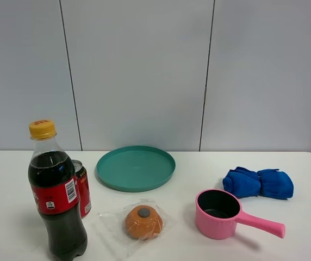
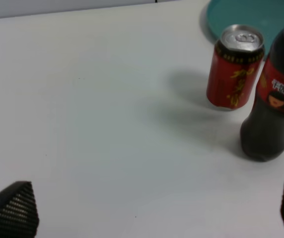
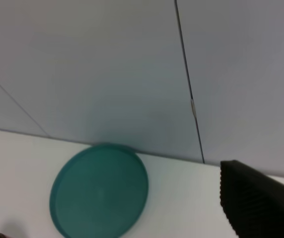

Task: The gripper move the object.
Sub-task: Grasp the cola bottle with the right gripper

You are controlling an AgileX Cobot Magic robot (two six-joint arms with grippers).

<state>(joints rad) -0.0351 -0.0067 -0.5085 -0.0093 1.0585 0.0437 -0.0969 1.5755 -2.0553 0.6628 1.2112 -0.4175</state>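
Note:
The object, a tall clear bottle (image 1: 55, 190) of dark cola with a yellow cap and red label, stands upright at the front left of the white table (image 1: 14, 179). In the left wrist view the bottle (image 2: 273, 109) stands ahead of my left gripper (image 2: 152, 218), off to one side; the gripper's two black fingertips (image 2: 13, 210) are wide apart with nothing between them. The right gripper (image 3: 112, 220) is open too. One ribbed finger (image 3: 251, 198) shows, and it looks toward the wall and the plate. Neither gripper appears in the exterior high view.
A short red drink can (image 1: 82, 187) stands right behind the bottle. A teal plate (image 1: 136, 167) lies at the back centre. A wrapped bun (image 1: 143, 221), a pink saucepan (image 1: 221, 213) and a blue cloth (image 1: 257, 182) sit to the right.

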